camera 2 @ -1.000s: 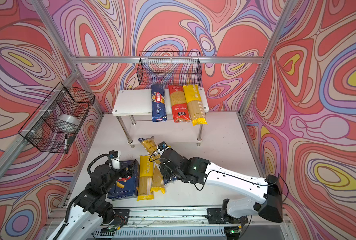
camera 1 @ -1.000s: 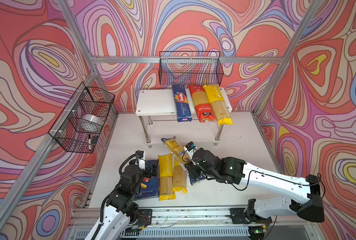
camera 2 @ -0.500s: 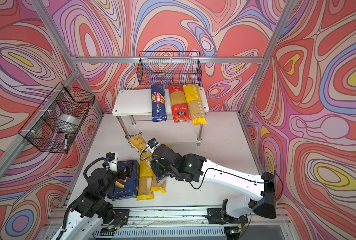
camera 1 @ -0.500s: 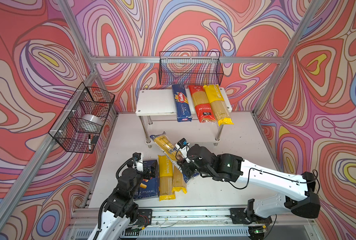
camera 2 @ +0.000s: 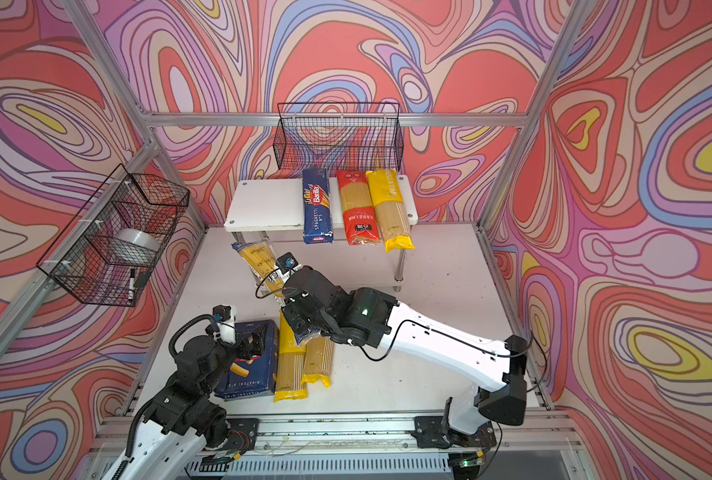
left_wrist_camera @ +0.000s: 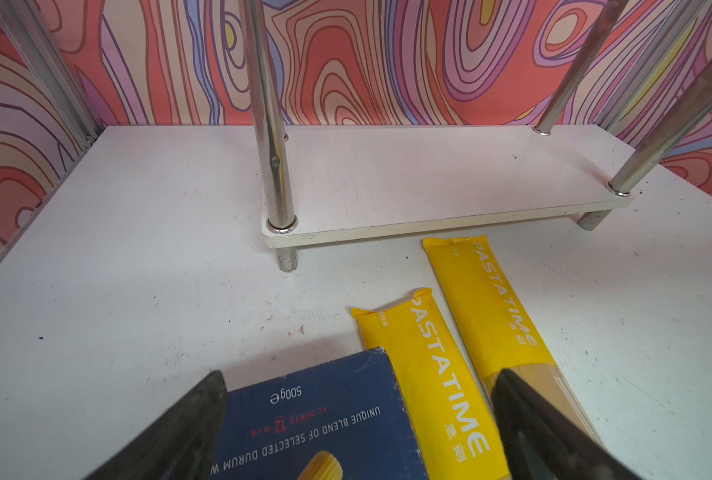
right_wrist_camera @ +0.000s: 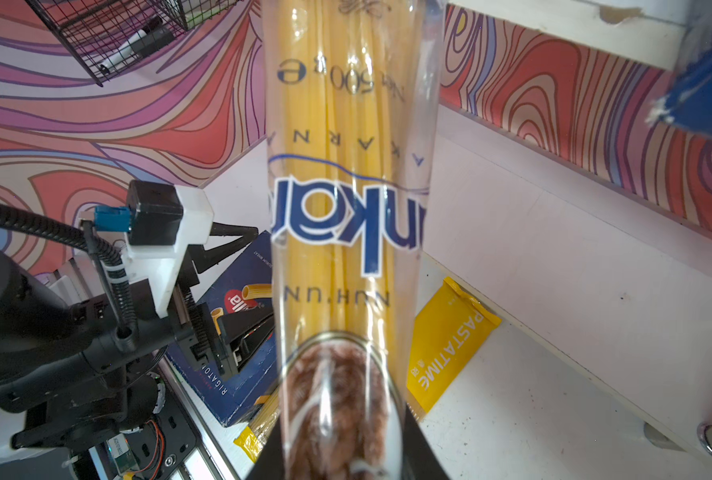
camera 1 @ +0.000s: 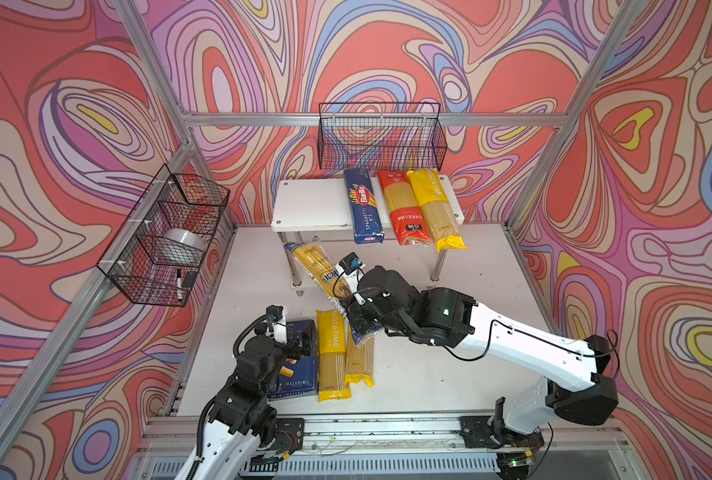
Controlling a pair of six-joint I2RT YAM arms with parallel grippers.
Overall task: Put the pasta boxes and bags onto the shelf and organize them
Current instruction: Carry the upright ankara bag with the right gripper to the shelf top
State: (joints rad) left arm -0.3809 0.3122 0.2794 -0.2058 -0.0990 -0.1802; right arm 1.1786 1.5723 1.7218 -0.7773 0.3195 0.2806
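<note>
My right gripper point(camera 1: 358, 322) point(right_wrist_camera: 337, 451) is shut on the lower end of a clear spaghetti bag with blue lettering point(camera 1: 316, 266) point(camera 2: 258, 259) point(right_wrist_camera: 346, 187). The bag is off the table, slanting up toward the shelf's point(camera 1: 312, 208) point(camera 2: 262, 203) front left leg. On the top board lie the Barilla spaghetti box point(camera 1: 363, 205), a red bag point(camera 1: 404, 212) and a yellow bag point(camera 1: 435, 212). The lower board point(left_wrist_camera: 429, 183) is bare. My left gripper point(camera 1: 304, 336) point(left_wrist_camera: 358, 415) hangs open over the rigatoni box point(camera 1: 298, 374) point(left_wrist_camera: 325, 415). Two yellow PASTATIME bags point(camera 1: 331, 357) point(camera 1: 360, 357) lie beside the box.
A black wire basket point(camera 1: 381, 137) hangs on the back wall above the shelf. Another wire basket point(camera 1: 167, 237) on the left wall holds a tape roll and a marker. Aluminium frame posts stand at the corners.
My right gripper has carried the clear bag up and to the left, toward the shelf's left leg. The left arm has hardly moved.
</note>
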